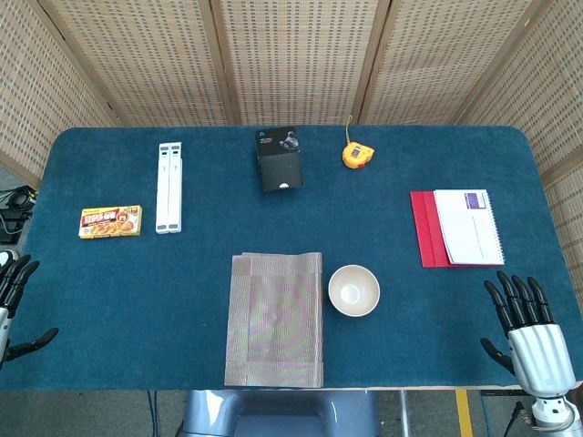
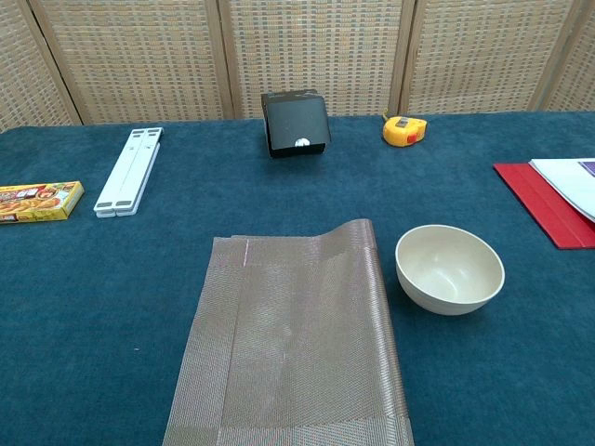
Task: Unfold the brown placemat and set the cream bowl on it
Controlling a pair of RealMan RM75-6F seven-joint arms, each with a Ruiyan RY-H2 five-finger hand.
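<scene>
The brown placemat (image 1: pixel 275 319) (image 2: pixel 290 344) lies folded at the front middle of the blue table, its upper layer covering most of the lower one. Upright just to its right stands the cream bowl (image 1: pixel 353 290) (image 2: pixel 450 268), with nothing in it and a small gap between the two. My left hand (image 1: pixel 13 300) hovers at the table's front left edge with fingers spread, holding nothing. At the front right corner my right hand (image 1: pixel 526 328) is also open, fingers pointing away from me. Neither hand appears in the chest view.
Along the back sit a yellow food box (image 1: pixel 110 221), a white folding stand (image 1: pixel 168 187), a black box (image 1: pixel 279 159) and a yellow tape measure (image 1: pixel 357 155). A red folder with a white notebook (image 1: pixel 455 228) lies at the right.
</scene>
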